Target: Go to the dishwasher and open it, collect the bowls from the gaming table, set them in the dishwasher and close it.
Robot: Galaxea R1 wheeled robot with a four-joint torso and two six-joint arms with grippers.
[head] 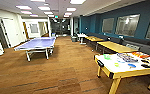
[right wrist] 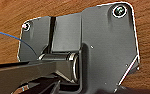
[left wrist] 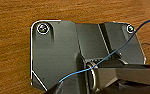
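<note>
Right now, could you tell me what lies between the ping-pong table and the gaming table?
In the head view, bare wood floor separates the ping-pong table from the gaming table.

Gaming table with bowls

office games lounge: ping-pong table, sofas.

bright ceiling panels light the room evenly; soft blur throughout, wide-angle bending at edges.
</note>
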